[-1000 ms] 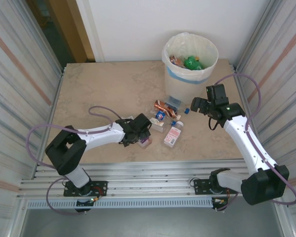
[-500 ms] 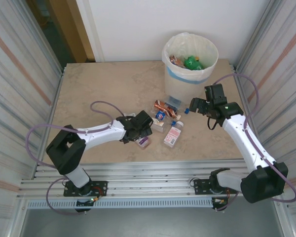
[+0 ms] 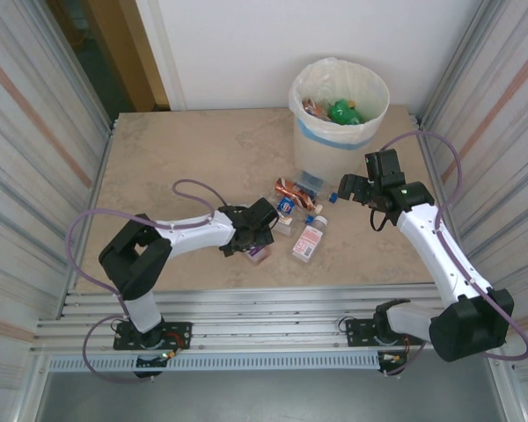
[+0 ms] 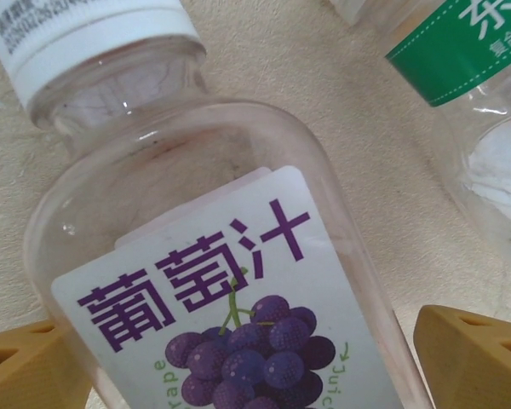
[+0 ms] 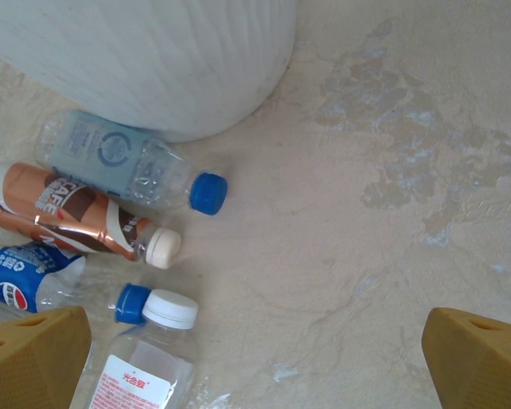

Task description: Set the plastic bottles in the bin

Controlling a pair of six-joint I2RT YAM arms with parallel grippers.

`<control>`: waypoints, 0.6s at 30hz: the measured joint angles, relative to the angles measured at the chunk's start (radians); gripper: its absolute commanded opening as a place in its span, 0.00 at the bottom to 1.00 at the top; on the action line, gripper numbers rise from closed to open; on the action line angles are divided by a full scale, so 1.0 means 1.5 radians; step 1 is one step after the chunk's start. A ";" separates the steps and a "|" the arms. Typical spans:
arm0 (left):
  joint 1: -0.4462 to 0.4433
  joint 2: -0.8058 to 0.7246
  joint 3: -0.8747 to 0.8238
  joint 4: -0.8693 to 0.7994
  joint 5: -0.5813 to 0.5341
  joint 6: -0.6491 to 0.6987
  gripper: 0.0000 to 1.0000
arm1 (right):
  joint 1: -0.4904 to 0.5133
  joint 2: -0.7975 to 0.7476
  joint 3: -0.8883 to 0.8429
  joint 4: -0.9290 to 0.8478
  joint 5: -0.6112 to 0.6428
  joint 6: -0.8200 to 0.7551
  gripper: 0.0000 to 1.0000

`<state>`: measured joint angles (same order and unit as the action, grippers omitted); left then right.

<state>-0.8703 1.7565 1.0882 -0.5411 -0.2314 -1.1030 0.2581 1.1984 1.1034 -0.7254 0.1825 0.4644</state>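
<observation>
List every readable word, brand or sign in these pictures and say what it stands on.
"葡萄汁": purple, on the grape bottle.
"茶", cut off: on the green-labelled bottle.
Pepsi globe: on the blue-labelled bottle.
Print on the white cap, the brown bottle and the red-printed label: too blurred to read.

Bright, even light (soft shadows), sharp focus.

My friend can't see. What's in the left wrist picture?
A clear grape juice bottle with a white cap lies on the beige table, close up. The open left gripper has one yellow finger at each side of it. A second clear bottle with a green label is at the top right.
</observation>
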 measured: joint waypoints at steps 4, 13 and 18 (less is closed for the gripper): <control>0.000 0.005 -0.002 -0.004 0.005 0.000 0.90 | 0.000 0.000 0.000 0.000 0.000 0.000 0.98; 0.000 0.003 -0.033 0.003 0.008 0.005 0.73 | 0.000 0.000 0.000 0.000 0.000 0.000 0.98; 0.001 -0.010 -0.048 0.010 0.003 0.006 0.57 | 0.000 0.000 0.000 0.000 0.000 0.000 0.98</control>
<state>-0.8696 1.7409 1.0168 -0.5262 -0.2264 -1.0935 0.2581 1.1984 1.1034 -0.7258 0.1825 0.4644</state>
